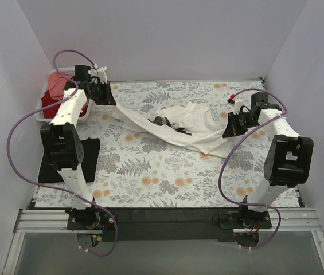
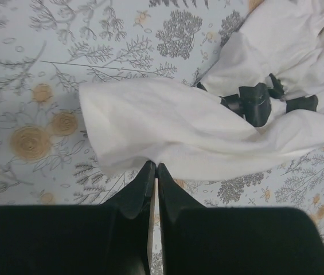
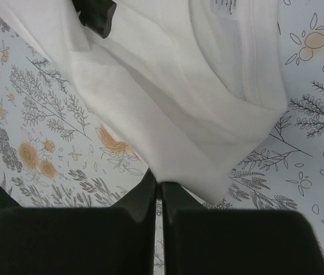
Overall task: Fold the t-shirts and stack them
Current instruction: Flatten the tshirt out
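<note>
White t-shirt (image 1: pixel 190 123): it lies crumpled on the far half of the tablecloth (image 1: pixel 150 172). It stretches in a long band from one claw to the other, and the middle is bunched up in soft folds.
Left claw (image 1: pixel 111 101): it is at the far left, next to the basket. Its two fingers are pressed together and pinch one end of the white t-shirt.
Left wrist view: the dark fingers (image 2: pixel 139 189) meet at the tips, right on the edge of the white cloth (image 2: pixel 167 126). The cloth fans out from there over the flowers.
Right claw (image 1: pixel 228 132): it is at the right side, well apart from the left claw. Its fingers are pressed together and pinch the other end of the white t-shirt.
Right wrist view: the tips (image 3: pixel 159 184) close on a corner of the shirt (image 3: pixel 167 86). A thick folded hem runs past them, and a small tag (image 3: pixel 225 6) shows at the top.
Dark shapes (image 2: pixel 253 103): a few black bits sit in the folds near the middle of the shirt. I cannot tell what they are.
Basket (image 1: pixel 42 116): white, in the far left corner, just beside the left claw.
Red and pink shirts (image 1: pixel 55 91): they are piled inside the basket.
Tablecloth pattern: grey leaves and orange flowers.
Black folded t-shirt: it lies flat on the left side, under the left arm.
</note>
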